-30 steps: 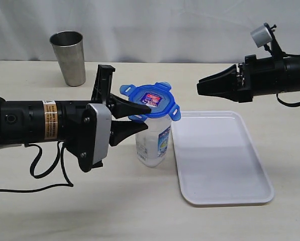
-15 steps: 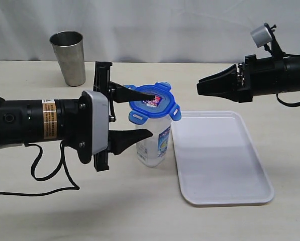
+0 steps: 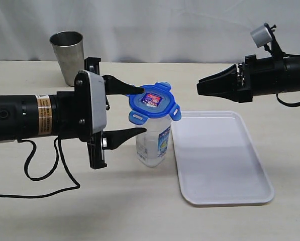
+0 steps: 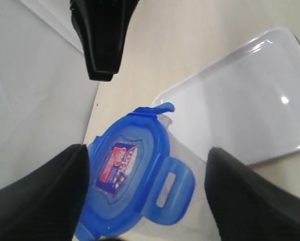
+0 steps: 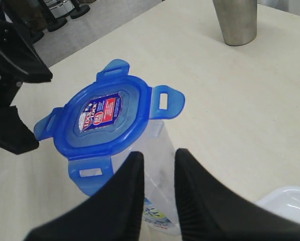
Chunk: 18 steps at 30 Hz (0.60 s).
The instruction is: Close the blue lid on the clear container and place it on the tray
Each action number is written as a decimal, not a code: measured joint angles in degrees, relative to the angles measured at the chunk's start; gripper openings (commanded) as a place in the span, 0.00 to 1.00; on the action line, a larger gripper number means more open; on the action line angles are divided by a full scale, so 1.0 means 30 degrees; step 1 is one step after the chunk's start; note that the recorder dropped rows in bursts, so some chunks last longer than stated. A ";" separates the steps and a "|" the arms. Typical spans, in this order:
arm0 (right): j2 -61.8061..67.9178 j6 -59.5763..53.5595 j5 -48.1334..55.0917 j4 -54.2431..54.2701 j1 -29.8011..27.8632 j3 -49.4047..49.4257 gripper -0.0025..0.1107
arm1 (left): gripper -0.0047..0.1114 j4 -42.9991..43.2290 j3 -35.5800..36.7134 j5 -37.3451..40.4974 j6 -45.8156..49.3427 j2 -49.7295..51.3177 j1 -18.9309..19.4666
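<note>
I work over a pale beige table [image 3: 49,216] backed by a white curtain [image 3: 165,25]. A steel cup [image 3: 68,57] stands upright at the far left, well apart from everything else. The white tray [image 3: 225,160] lies flat to the right with nothing on it. The clear container [image 3: 152,144] stands upright on the table just beside the tray's left edge, not on it. The blue lid [image 3: 154,102] sits on its mouth with the flaps sticking outward. The left gripper [image 3: 142,111] reaches in level from the left, its fingers spread wide to either side of the lid and not pinching it; I cannot tell whether one touches the rim. The right gripper [image 3: 199,89] hangs level above the tray's far end, pointing at the lid, its fingers a narrow gap apart and holding nothing.
</note>
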 measured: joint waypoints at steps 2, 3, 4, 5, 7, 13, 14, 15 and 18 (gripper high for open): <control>0.0000 0.0000 0.0000 0.0000 0.0000 0.0000 0.22 | 0.59 0.0000 0.0000 0.0388 -0.0532 -0.0464 0.0167; 0.0000 -0.0034 0.0000 0.0000 0.0000 0.0000 0.22 | 0.59 0.0000 0.0000 0.0650 -0.0785 -0.0643 0.0324; 0.0000 -0.0034 0.0000 0.0000 0.0000 0.0000 0.22 | 0.59 0.0000 0.0000 0.0806 -0.1076 -0.0735 0.0546; 0.0000 -0.0034 0.0000 0.0000 0.0000 0.0000 0.22 | 0.59 0.0000 0.0032 0.0892 -0.1344 -0.0893 0.0819; 0.0000 -0.0034 0.0000 0.0000 0.0000 0.0000 0.22 | 0.59 0.0051 0.0348 0.0850 -0.1609 -0.1128 0.1390; -0.0389 0.0242 -0.0611 0.0092 0.0000 0.0000 0.22 | 0.58 0.1026 0.1672 -0.1673 -0.2296 -0.1927 0.3311; -0.0389 0.0335 -0.0645 0.0092 0.0000 0.0000 0.22 | 0.58 0.1205 0.1830 -0.2266 -0.2463 -0.2012 0.3659; -0.0389 0.0421 -0.0640 0.0092 0.0000 0.0000 0.21 | 0.57 0.1248 0.1867 -0.2624 -0.2659 -0.2051 0.3832; -0.0389 0.0880 -0.0735 0.0143 0.0000 0.0000 0.21 | 0.45 -0.0035 0.1950 -0.2680 -0.4313 -0.2057 0.4203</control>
